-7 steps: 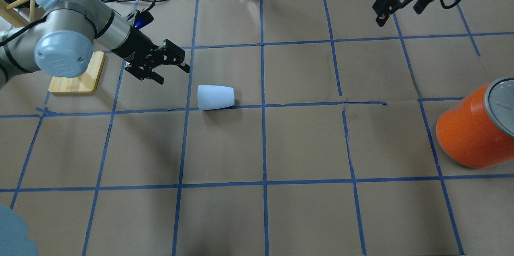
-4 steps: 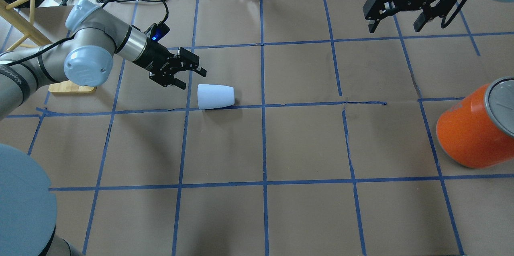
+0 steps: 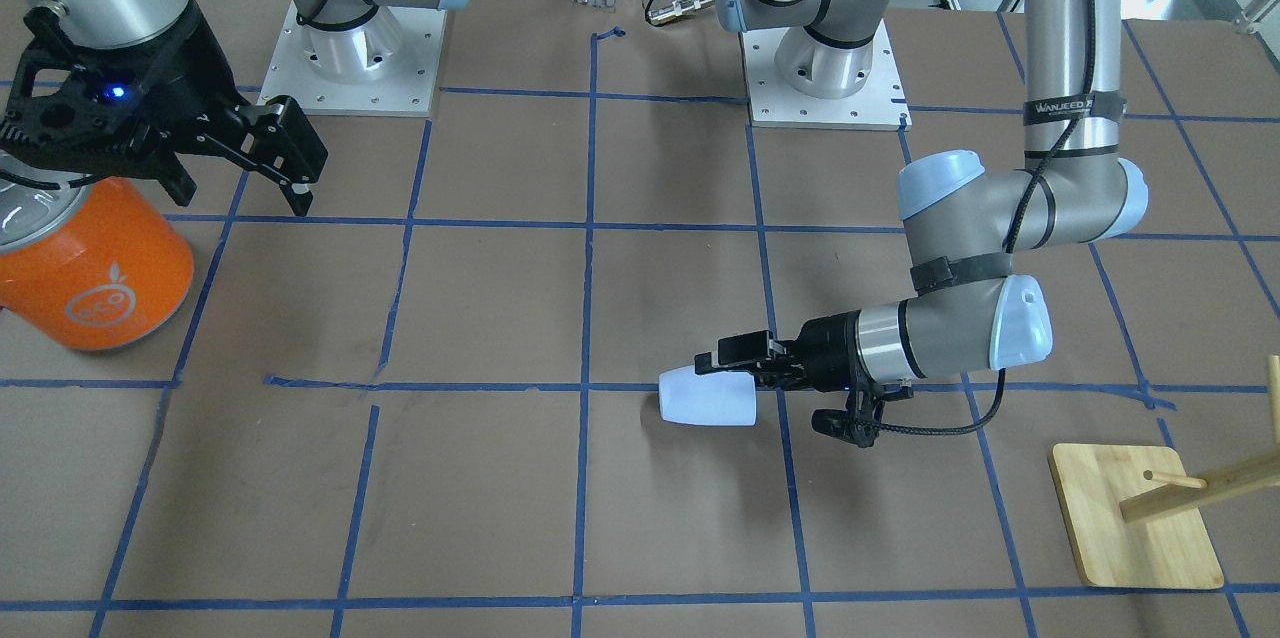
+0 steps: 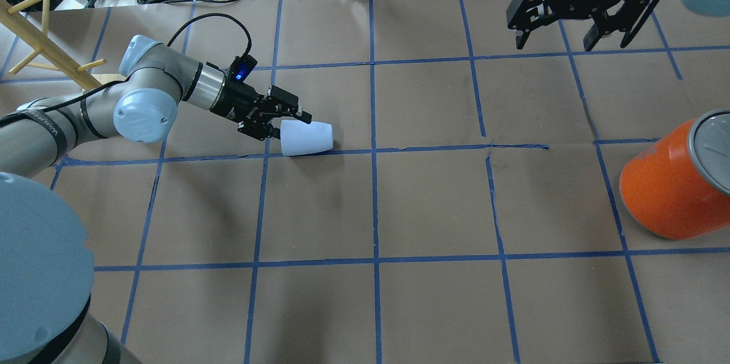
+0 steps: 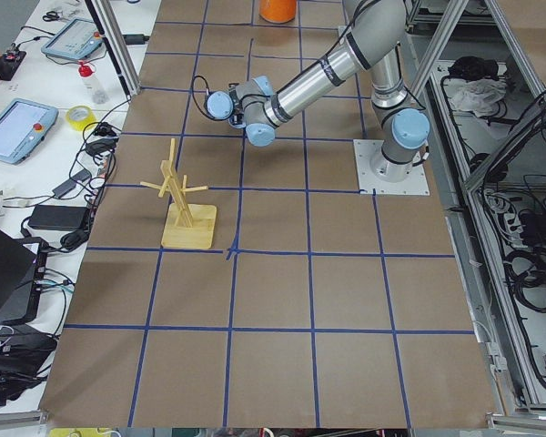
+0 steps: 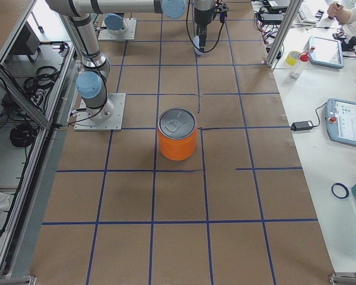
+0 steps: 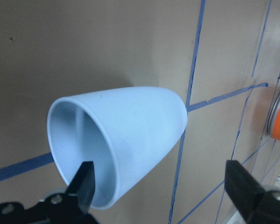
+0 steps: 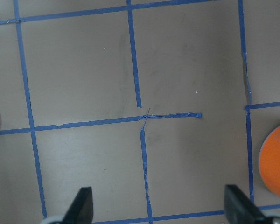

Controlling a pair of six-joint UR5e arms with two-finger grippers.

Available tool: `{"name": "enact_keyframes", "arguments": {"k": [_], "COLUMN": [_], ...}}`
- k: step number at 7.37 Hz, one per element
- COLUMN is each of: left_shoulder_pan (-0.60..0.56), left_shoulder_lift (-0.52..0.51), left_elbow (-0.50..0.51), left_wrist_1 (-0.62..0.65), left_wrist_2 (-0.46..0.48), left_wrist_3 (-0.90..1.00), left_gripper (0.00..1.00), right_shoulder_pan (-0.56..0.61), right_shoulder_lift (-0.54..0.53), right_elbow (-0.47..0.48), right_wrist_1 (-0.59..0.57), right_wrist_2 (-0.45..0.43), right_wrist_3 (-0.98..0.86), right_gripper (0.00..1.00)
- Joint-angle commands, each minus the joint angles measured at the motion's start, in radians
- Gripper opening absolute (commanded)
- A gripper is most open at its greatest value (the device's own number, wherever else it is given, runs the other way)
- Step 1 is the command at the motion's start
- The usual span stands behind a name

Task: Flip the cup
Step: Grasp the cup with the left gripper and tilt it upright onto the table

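Observation:
The pale blue-white cup (image 4: pixel 308 138) lies on its side on the brown paper, its mouth toward my left gripper (image 4: pixel 288 126). The left gripper is open at the cup's mouth. In the left wrist view one finger (image 7: pixel 86 183) is in front of the mouth of the cup (image 7: pixel 126 135) and the other finger (image 7: pixel 242 187) is outside, beside its wall. In the front view the cup (image 3: pixel 707 397) lies just beyond the left gripper (image 3: pixel 740 373). My right gripper (image 4: pixel 562 39) is open and empty, high over the far right of the table.
A big orange can (image 4: pixel 673 181) with a silver lid stands at the right edge, and it also shows in the front view (image 3: pixel 90 268). A wooden peg rack (image 4: pixel 40 39) on a square base (image 3: pixel 1140 518) stands far left. Cables lie beyond the far edge.
My left gripper has moved right and down to the cup's mouth, one finger now in front of it. The cup has not moved. My right gripper has shifted slightly left.

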Motion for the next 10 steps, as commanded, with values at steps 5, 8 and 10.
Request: {"name": "enact_keyframes", "arguments": {"k": [5,8,10], "left_shoulder_pan": [-0.003,-0.006,-0.005], "left_shoulder_lift": [0.043,0.069,0.034], "left_elbow": [0.054,0.189,0.239], "left_wrist_1": [0.033,0.169,0.177], "left_wrist_2": [-0.078,0.384,0.680], "left_wrist_3": [-0.296,-0.337,-0.048], "left_gripper": [0.00,0.00,0.00], "right_shoulder_pan": [0.037,0.037,0.037], "right_shoulder_lift": [-0.031,-0.031,-0.031], "right_elbow": [0.033,0.033,0.035], "right_wrist_1": [0.003,0.003,0.003], "right_wrist_2": [-0.017,-0.019,-0.019], "right_wrist_3": [0.000,-0.001,-0.003], "right_gripper": [1.00,1.00,1.00]}}
